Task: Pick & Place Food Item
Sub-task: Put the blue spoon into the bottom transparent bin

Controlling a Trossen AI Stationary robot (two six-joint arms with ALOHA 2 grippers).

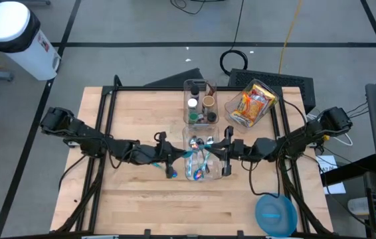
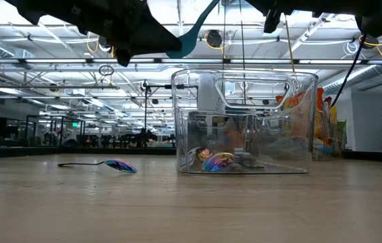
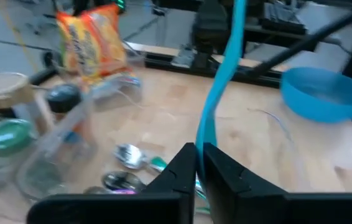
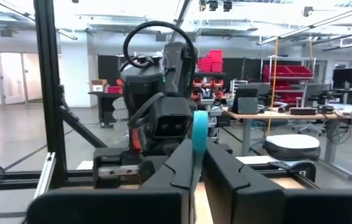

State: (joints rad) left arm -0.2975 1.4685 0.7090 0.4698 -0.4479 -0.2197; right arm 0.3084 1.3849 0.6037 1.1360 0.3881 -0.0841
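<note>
High view: left gripper (image 1: 173,158) and right gripper (image 1: 222,154) both pinched onto teal utensil (image 1: 198,154) above clear bin (image 1: 200,174) at table (image 1: 141,206) centre. Jar bin (image 1: 200,103) at 12 o'clock, snack bin (image 1: 251,103) at 1, blue bowl (image 1: 276,214) at 5.

Low view: iridescent spoon (image 2: 113,165) loose at bin's 9 o'clock; open wood in front.

Wrist views: fingers clamped on teal handle.

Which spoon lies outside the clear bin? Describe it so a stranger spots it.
On the wooden table, find the clear bin at the middle. Beside it, towards the left arm, the spoon lies flat on bare wood: rainbow-sheened, the only utensil resting outside the bin.
</note>
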